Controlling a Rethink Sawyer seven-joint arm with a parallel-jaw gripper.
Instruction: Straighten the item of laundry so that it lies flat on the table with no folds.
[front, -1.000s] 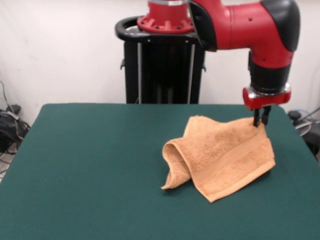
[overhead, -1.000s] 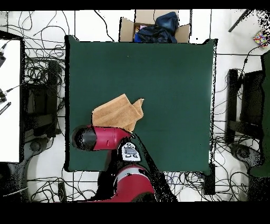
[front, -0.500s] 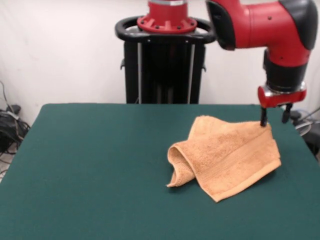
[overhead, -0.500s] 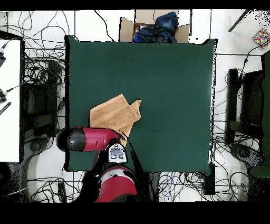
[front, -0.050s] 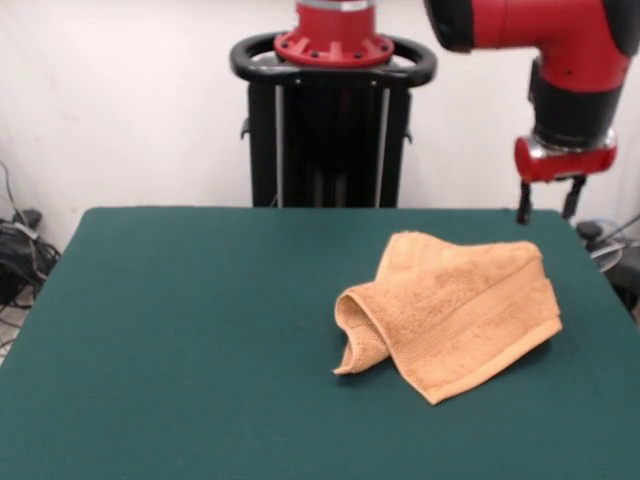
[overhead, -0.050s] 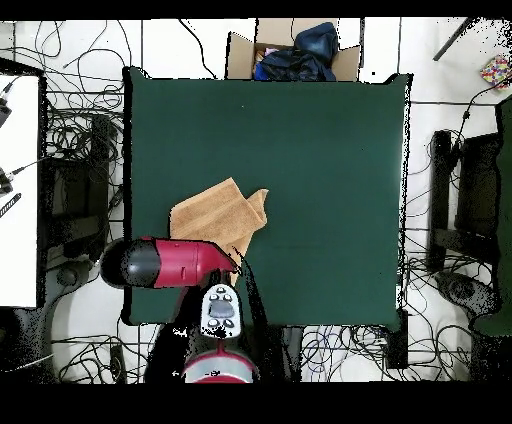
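Your gripper (front, -0.050s: 545, 208) is up in the air right now, above the far right corner of the towel (front, -0.050s: 455, 312) and clear of it, nothing touching. The two dark fingers (front, -0.050s: 523, 207) hang down spread apart with empty space between them, so it's let go and not carrying anything.

The towel sits on the right side of the table (front, -0.050s: 180, 340) in the front view, fairly close to the right edge. It's definitely not flat. The right part lies spread out with a woven band running along its near edge, but the left end is curled over on itself into a loose roll, with a small tail of fabric touching the felt at the bottom left. There's also a fold along the back where a layer of cloth lies doubled over.

From overhead, you see the towel (overhead, -0.050s: 218, 215) as a lopsided shape on the table (overhead, -0.050s: 320, 150), with a pointed bit sticking out toward the middle. The red arm (overhead, -0.050s: 165, 264) covers the towel's edge nearest the robot, so you can't tell how that edge lies from up there. A cardboard box (overhead, -0.050s: 290, 52) with dark stuff in it sits just past the table's far side.
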